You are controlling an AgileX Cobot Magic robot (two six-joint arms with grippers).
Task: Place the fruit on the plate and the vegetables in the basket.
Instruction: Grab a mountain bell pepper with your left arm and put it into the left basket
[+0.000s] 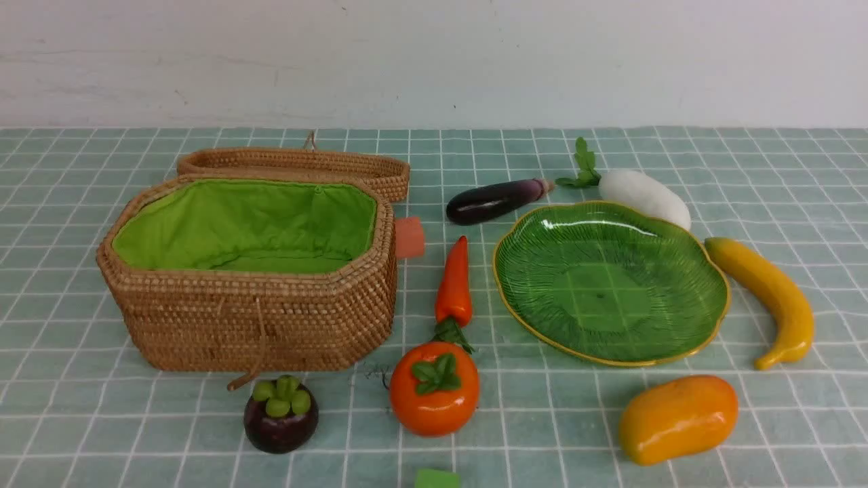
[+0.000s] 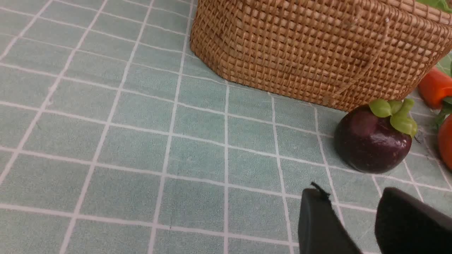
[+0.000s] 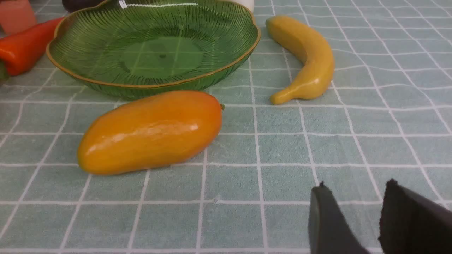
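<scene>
Left gripper, jaws parted & empty, faces the mangosteen just ahead w/ basket right behind it, while my right gripper, likewise parted & empty, faces the mango w/ plate just beyond, plate & basket both bare, so sorting apparently not yet begun.

Left claw and right claw hang parted, empty.

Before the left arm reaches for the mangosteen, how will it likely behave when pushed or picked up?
The mangosteen is round, so a side push would probably roll it. Its skin shines with highlights, so a grip may slip. It looks like a hard toy, probably stiff and light.
</scene>
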